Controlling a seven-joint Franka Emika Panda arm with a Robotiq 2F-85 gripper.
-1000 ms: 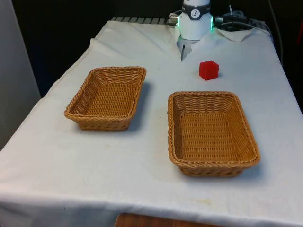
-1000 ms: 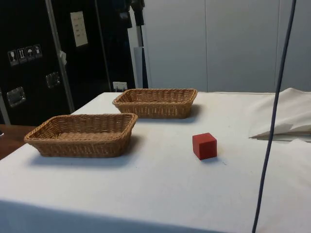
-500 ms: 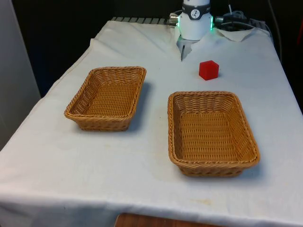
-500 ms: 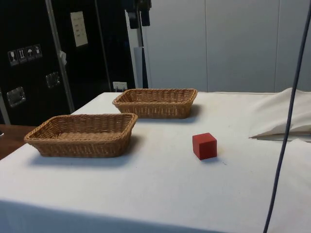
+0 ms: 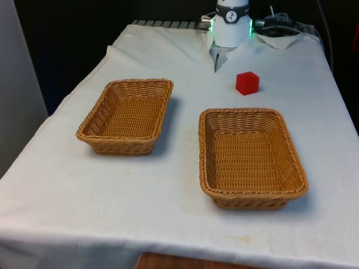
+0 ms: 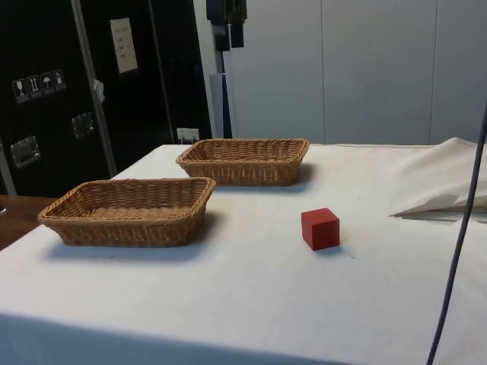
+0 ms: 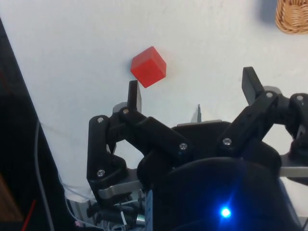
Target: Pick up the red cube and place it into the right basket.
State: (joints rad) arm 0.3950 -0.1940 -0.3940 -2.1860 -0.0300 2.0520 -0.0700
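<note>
The red cube (image 5: 247,83) (image 6: 319,229) rests on the white cloth, just beyond the far rim of the wicker basket (image 5: 251,157) on the front view's right. In the side view this basket (image 6: 125,209) is the nearer one. My black gripper (image 7: 191,91) hangs high above the table, open, with nothing between its fingers (image 7: 133,96). In the wrist view the cube (image 7: 148,66) lies just past one fingertip, apart from it. The side view shows the gripper (image 6: 227,23) at the top edge, well above the baskets.
A second wicker basket (image 5: 126,115) (image 6: 243,160) stands on the front view's left. Rumpled cloth (image 6: 449,182) lies near the robot's base (image 5: 231,25). A dark cable (image 6: 456,251) hangs across the side view's right. A basket corner (image 7: 292,17) shows in the wrist view.
In the side view the gripper has shifted to the right along the top edge, and the hanging cable has swung right. The cube and both baskets have not moved.
</note>
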